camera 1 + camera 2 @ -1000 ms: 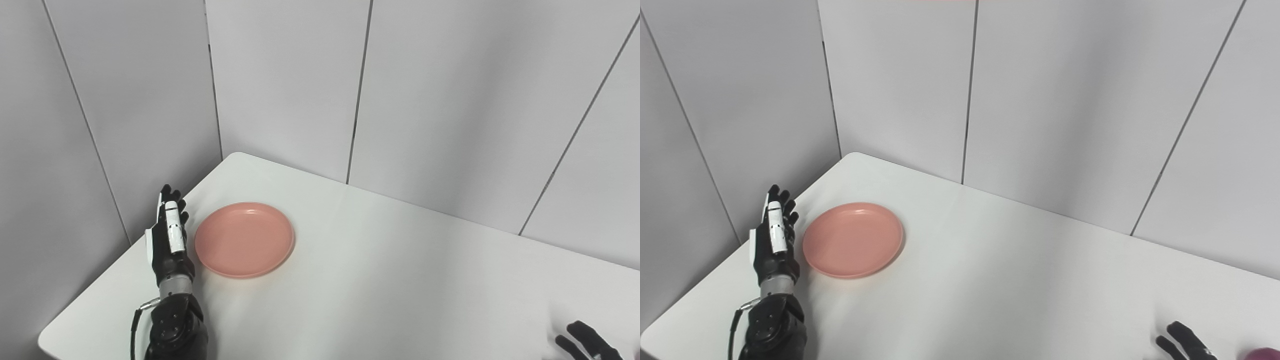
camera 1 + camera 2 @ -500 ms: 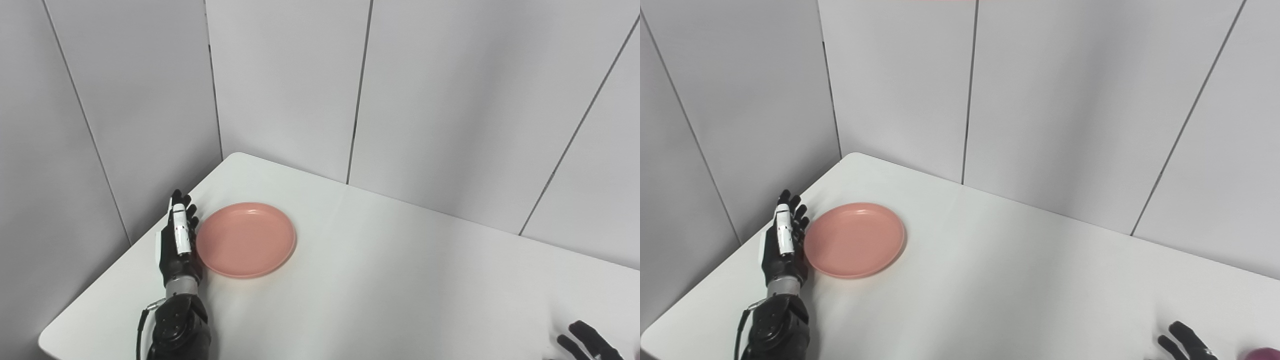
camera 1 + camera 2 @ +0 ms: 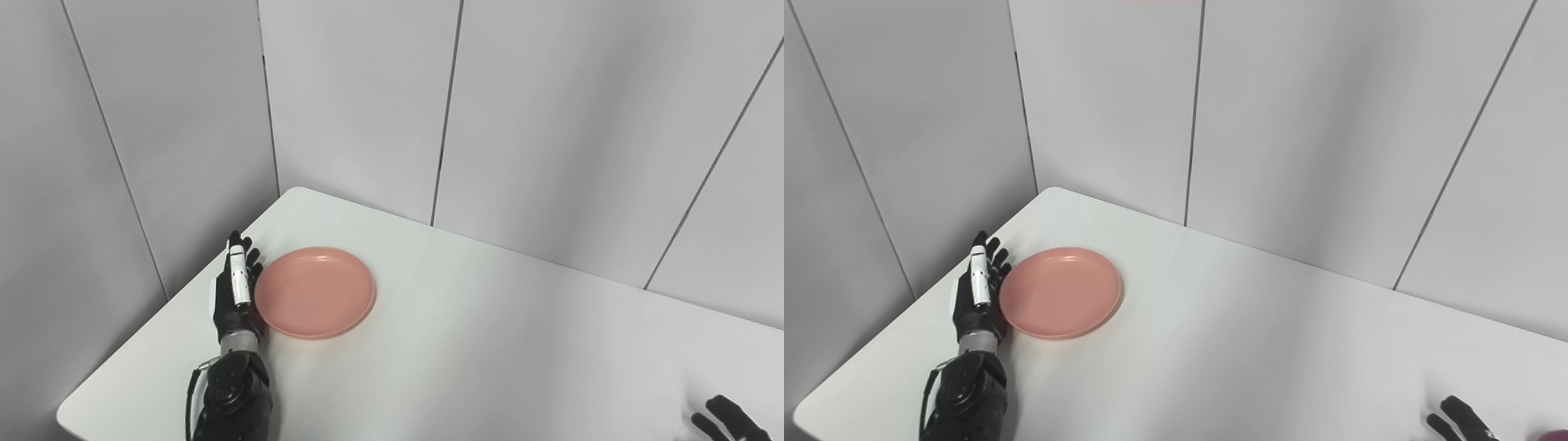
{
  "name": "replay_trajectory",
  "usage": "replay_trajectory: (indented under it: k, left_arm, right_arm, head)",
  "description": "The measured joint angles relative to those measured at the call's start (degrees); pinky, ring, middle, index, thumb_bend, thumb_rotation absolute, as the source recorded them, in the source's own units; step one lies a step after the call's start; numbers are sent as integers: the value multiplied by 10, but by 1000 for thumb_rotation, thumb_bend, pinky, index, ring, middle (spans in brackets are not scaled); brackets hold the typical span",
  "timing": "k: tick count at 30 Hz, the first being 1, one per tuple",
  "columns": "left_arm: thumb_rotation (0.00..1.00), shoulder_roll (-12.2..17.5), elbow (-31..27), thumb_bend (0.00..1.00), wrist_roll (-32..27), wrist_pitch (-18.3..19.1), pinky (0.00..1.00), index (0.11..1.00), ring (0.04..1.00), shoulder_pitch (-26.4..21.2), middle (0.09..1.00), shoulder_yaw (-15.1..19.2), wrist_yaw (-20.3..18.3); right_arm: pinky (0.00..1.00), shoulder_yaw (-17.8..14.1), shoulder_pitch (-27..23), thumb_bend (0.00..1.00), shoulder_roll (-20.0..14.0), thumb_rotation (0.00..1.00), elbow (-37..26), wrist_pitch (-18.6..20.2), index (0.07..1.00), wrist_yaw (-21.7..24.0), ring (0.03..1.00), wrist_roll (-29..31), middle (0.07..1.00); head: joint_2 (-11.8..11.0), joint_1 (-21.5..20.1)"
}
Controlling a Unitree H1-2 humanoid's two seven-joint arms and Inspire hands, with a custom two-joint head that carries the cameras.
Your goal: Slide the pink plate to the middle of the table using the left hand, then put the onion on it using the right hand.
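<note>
left robot hand [image 3: 236,294]: flat, fingers extended, against pink plate [image 3: 315,292] left rim | right robot hand [image 3: 729,421]: grasp unclear

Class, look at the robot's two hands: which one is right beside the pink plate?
The left hand, open and upright at the pink plate's left rim. The right hand sits far away, barely visible at the bottom-right corner.
</note>
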Motion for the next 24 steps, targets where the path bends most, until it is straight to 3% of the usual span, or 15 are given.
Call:
replay_trajectory:
  k: [8, 13, 20, 24]
  left_arm:
    - [1000, 12, 13, 353, -12, 13, 971, 946, 956, -11, 955, -8, -14]
    - [1000, 19, 26, 349, -15, 17, 917, 898, 915, -20, 919, -16, -28]
    - [1000, 22, 29, 355, -16, 29, 899, 899, 917, -25, 924, -31, -44]
    - [1000, 23, 35, 366, -18, 32, 933, 908, 927, -30, 930, -40, -58]
  right_arm:
    - [548, 0, 1, 1000, 0, 722, -2, 1, 749, -1, 774, 0, 812]
    - [510, 0, 3, 1000, 1, 716, -11, 13, 736, -3, 758, 1, 802]
    - [472, 1, 4, 1000, 1, 722, -12, 14, 733, 0, 757, 1, 803]
    - [506, 2, 5, 1000, 1, 740, -13, 14, 757, 0, 791, 0, 830]
  head:
    - [3, -4]
    - [5, -7]
    - [11, -16]
    - [12, -17]
